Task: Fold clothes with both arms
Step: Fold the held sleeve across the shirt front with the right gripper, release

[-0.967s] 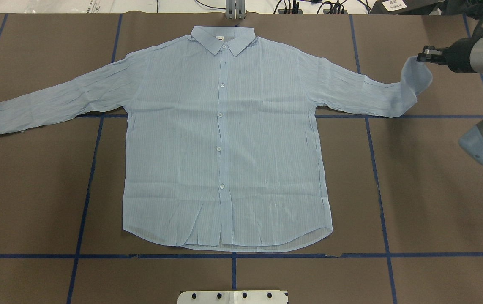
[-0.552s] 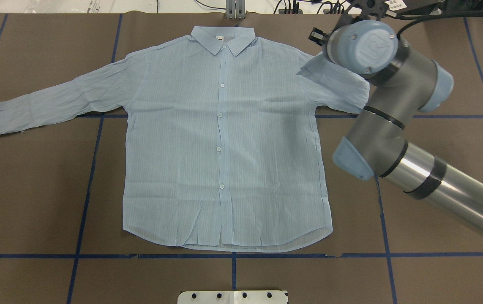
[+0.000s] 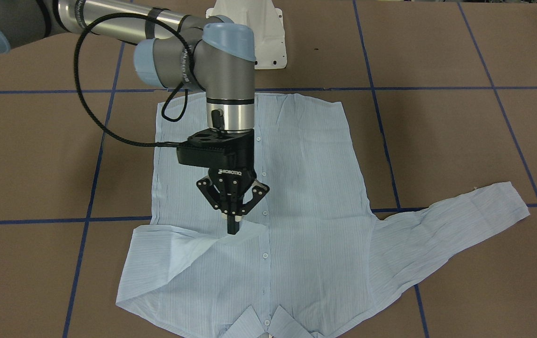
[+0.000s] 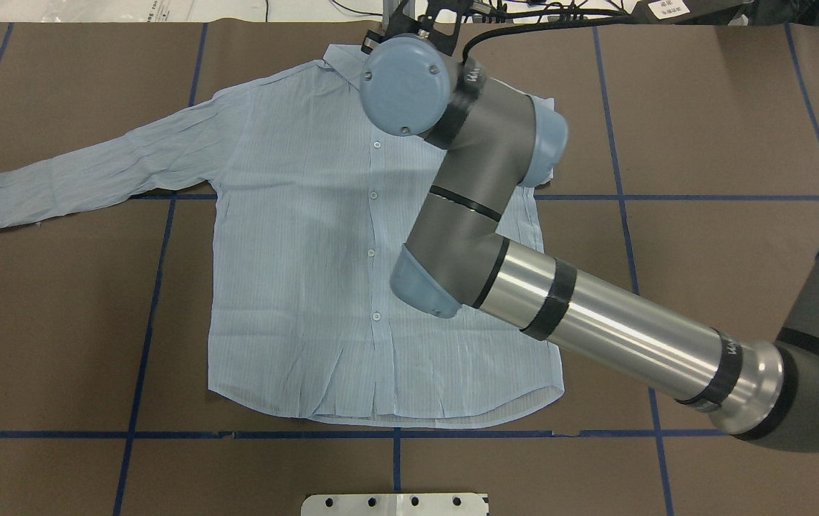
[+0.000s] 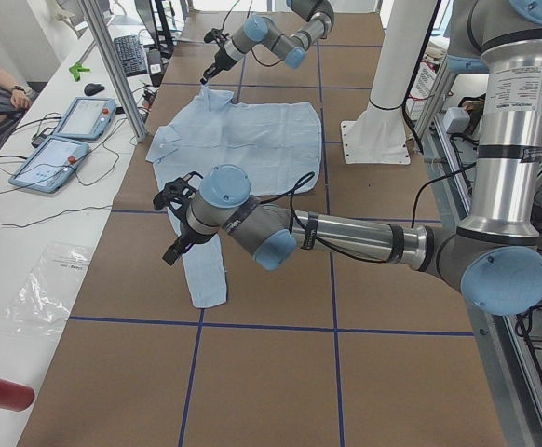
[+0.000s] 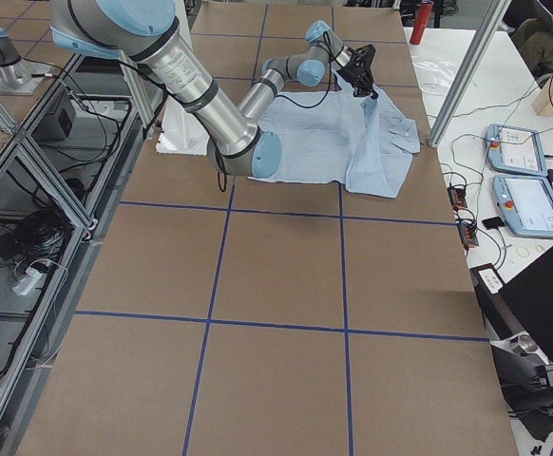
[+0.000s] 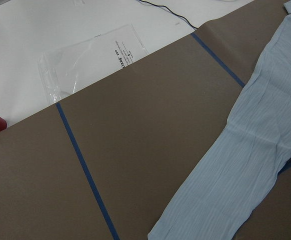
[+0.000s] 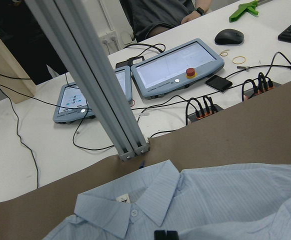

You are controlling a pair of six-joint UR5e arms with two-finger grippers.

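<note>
Brown-papered table (image 4: 739,107), blue tape (image 4: 739,198) grid. Shirt (image 4: 294,251) spread flat on it, front up, collar (image 8: 135,200) toward far edge, one sleeve (image 4: 94,172) stretched sideways.

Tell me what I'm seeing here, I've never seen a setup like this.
These are two robot arms at a table covered in brown paper with blue tape lines. Two pictures look down from behind and from across the table, two from its ends, and two come from cameras on the wrists. A pale-blue shirt lies flat, buttons up. The right arm's end effector, a two-finger pincer, is shut on one sleeve, holding its cuff over the shirt's front. The other sleeve lies spread out, with the left arm near it; the left end effector is open.
</note>
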